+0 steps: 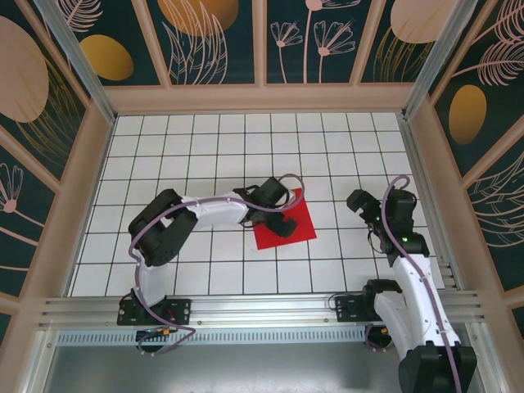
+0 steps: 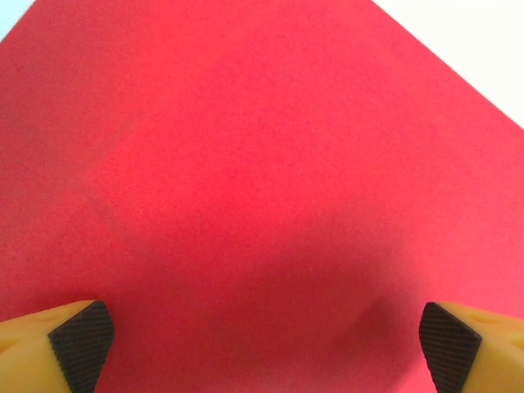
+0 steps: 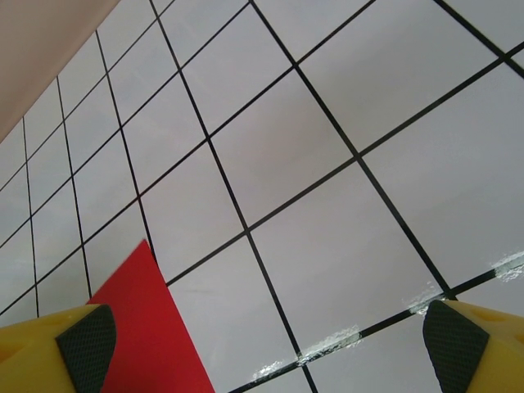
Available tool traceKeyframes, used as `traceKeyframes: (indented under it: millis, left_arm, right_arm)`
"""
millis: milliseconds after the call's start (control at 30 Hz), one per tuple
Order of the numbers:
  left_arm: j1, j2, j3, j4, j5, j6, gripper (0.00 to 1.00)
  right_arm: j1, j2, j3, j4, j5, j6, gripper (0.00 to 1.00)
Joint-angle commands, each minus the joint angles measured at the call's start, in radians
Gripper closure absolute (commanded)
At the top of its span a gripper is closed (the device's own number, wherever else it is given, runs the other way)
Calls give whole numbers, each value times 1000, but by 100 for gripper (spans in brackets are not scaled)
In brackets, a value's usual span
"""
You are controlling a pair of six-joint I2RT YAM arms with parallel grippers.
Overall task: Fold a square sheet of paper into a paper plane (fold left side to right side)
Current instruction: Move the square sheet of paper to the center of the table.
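Left claw (image 2: 262,348), spread wide, above thin, limp red paper (image 2: 262,164), best pinched at its edge; right claw (image 3: 266,348) also spread.

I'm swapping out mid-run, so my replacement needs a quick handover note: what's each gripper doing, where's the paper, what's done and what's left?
Left gripper: jaws open wide, low over the square sheet of paper, holding nothing.
Right gripper: jaws open, empty, over bare table to the sheet's right.
Paper: lying flat near the table's middle, turned slightly off the grid.
Done: no crisp fold visible.
Left: the left-to-right fold and every plane fold after it.
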Motion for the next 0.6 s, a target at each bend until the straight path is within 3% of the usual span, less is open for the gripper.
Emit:
traceKeyframes:
  millis: [0,133,333,567]
  left_arm:
    - [12,29,47,-85,-24,91,2]
    - [16,-25,63,-104,-25,93,2]
    - [16,-193,-52,-57,26,-18,2]
    - [15,-302,-293,168,254,-261,6]
  right_arm:
    - [15,16,-18,34,-38,-2,1]
    - [59,98,-4,75,-40,-13,1]
    - [238,342,99,110,56,-32,3]
    - [410,622,225,202,81,-4,4]
